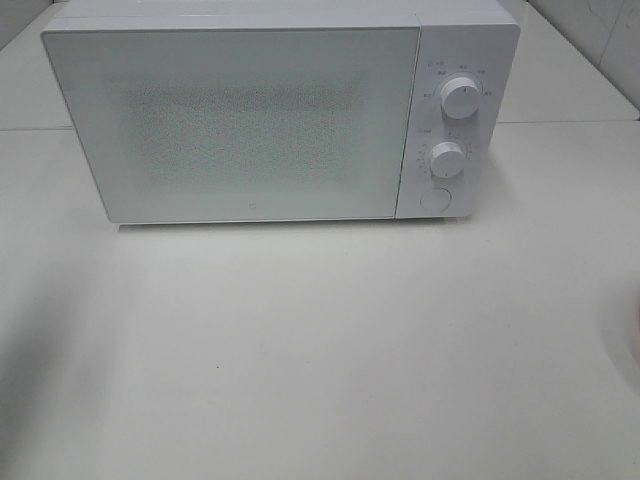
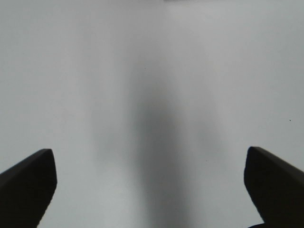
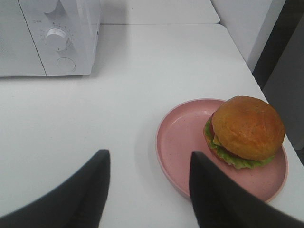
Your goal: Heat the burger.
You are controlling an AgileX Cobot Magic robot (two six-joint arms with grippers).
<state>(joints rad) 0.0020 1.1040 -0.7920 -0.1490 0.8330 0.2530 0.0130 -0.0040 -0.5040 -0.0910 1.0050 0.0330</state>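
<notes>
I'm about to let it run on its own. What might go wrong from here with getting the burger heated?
The microwave door is shut, so the burger cannot go in until it is opened. The burger sits off-centre on the pink plate, which lies close to the table edge; a nudge from the open right hand might push it off.

The high camera looks down at the microwave's point(image 1: 260, 115) front from nearby. The right wrist camera views its knob side obliquely over the worktop point(image 3: 142, 85). The left wrist camera faces bare worktop closely.
</notes>
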